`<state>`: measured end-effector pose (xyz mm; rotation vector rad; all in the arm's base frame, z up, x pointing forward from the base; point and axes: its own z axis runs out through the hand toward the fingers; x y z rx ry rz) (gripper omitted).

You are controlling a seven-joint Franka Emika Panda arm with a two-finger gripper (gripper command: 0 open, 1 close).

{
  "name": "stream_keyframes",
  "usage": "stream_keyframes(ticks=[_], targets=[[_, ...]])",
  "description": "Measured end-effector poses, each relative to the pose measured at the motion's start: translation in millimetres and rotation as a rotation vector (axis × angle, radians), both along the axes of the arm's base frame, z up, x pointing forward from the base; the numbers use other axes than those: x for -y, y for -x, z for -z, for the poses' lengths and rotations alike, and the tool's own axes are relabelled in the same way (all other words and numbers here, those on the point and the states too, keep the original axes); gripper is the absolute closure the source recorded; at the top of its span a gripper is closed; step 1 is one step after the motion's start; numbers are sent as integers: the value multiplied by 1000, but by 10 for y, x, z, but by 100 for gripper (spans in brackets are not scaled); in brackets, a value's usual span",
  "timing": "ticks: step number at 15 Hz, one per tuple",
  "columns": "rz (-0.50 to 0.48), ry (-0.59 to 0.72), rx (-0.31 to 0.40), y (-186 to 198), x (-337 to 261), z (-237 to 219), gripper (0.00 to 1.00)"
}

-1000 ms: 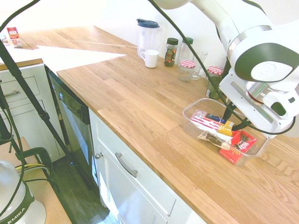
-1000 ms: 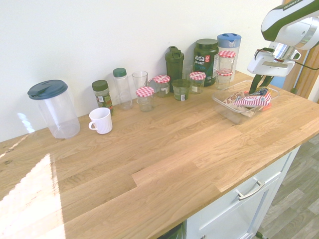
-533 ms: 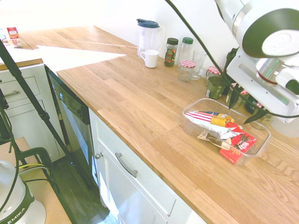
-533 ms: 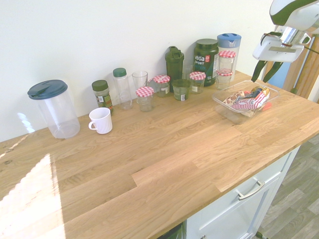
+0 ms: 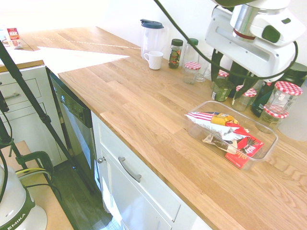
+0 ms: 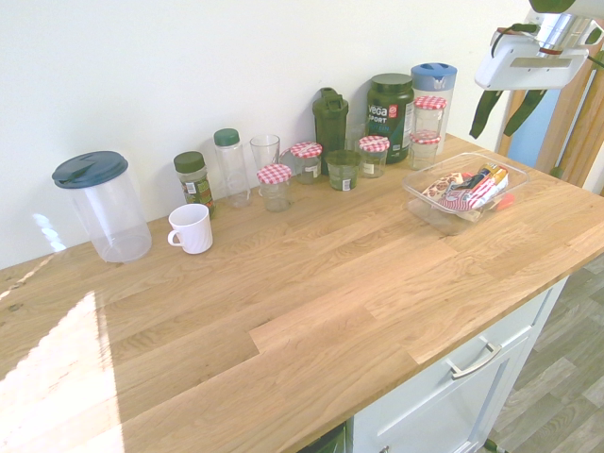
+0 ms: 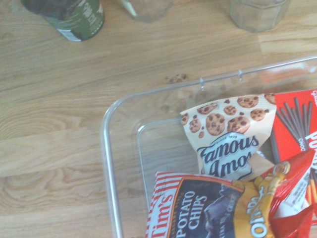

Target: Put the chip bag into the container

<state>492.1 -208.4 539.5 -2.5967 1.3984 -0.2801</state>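
We see the chip bag lying in the container with 3 other packets, the red box, the Famous Amos packet and a yellow one, out of our grip now where it was pinched a second ago. Beyond and above, our jaws have risen, spread and empty, so we judge the task done.

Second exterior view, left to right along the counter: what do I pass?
Dark-lidded pitcher → white mug → green-lidded bottle → dark green shaker → black tub → chip bag in the container.
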Motion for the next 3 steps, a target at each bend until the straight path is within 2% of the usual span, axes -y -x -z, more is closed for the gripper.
stream_keyframes(ticks=[3], targets=[[21, 36, -8, 192, -277, -108, 0]])
